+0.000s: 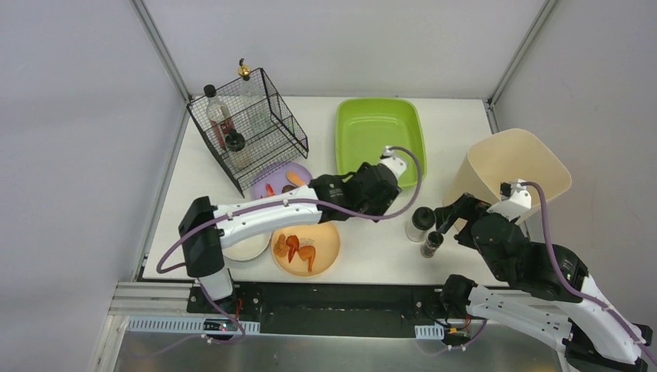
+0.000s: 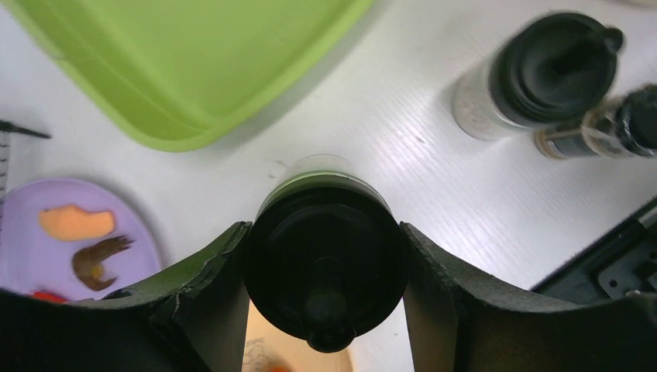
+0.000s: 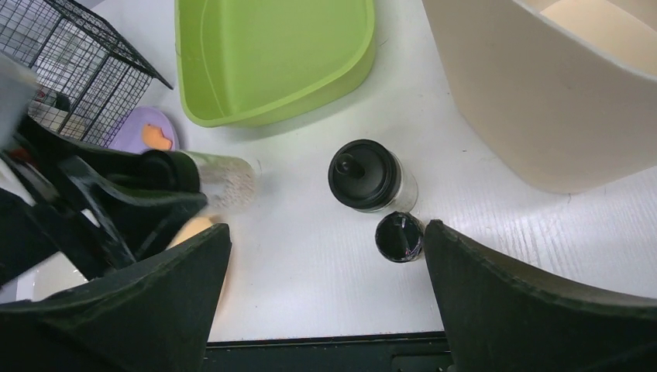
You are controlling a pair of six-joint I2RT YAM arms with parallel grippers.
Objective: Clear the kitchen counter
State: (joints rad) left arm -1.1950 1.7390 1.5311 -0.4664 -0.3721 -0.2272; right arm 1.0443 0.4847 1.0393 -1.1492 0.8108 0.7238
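The white kitchen counter (image 1: 370,249) carries dishes and jars. My left gripper (image 1: 373,194) is shut on a clear spice shaker with a black cap (image 2: 325,263), with one finger on each side of the cap. In the right wrist view this shaker (image 3: 209,175) hangs tilted above the counter. A second black-capped shaker (image 1: 421,223) and a small dark bottle (image 1: 431,244) stand together at the right front. My right gripper (image 1: 449,220) is open and empty just above them; the small bottle (image 3: 399,236) sits close to its right finger (image 3: 534,310).
A lime-green tray (image 1: 380,132) lies at the back centre and a beige bin (image 1: 511,167) at the right. A wire basket (image 1: 248,124) holds bottles at the back left. A purple plate (image 1: 271,186), a tan plate with food (image 1: 325,248) and a white dish (image 1: 246,248) sit under the left arm.
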